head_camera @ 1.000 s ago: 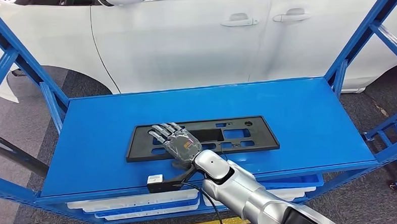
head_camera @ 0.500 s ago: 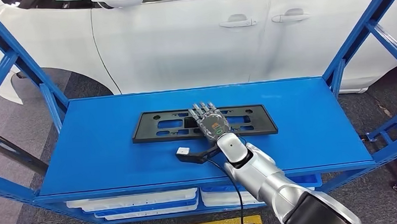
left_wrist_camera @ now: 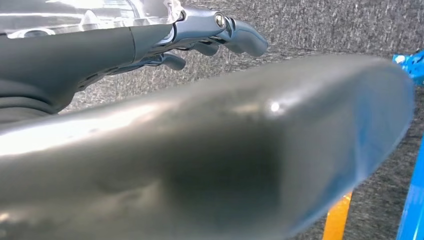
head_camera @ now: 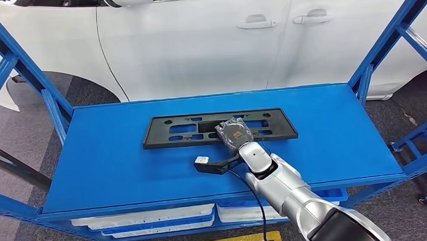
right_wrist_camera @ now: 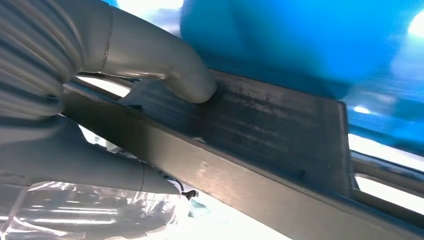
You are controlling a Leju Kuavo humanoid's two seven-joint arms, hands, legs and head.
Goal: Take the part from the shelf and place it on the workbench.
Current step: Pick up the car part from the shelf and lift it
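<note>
Since half a second ago the right hand [head_camera: 234, 133] has curled its fingers closed around the near edge of the black part, so the fingers, then laid flat across the plate, are now tucked out of the head camera's sight; the part itself has shifted only slightly.

Behind everything stands a white car [head_camera: 208, 39], its side doors and handles facing the robot. In front of it is the blue steel shelf [head_camera: 110, 163] with slanted blue braces at both ends and white trays on the level beneath. The black part [head_camera: 184, 131], a long flat plate with rectangular cut-outs, lies flat near the middle of the top shelf, long side across the view. The silver right arm [head_camera: 282, 188] reaches up from below to its near long edge, right of centre. In the right wrist view the grey thumb [right_wrist_camera: 192, 82] presses on one face of the plate [right_wrist_camera: 280, 125] while a finger lies under the opposite side, so the right hand grips the part at its edge. A small wrist camera [head_camera: 202, 161] juts out beside the arm.

The left hand [left_wrist_camera: 200, 35] hangs over grey carpet, fingers loosely curled, holding nothing.
</note>
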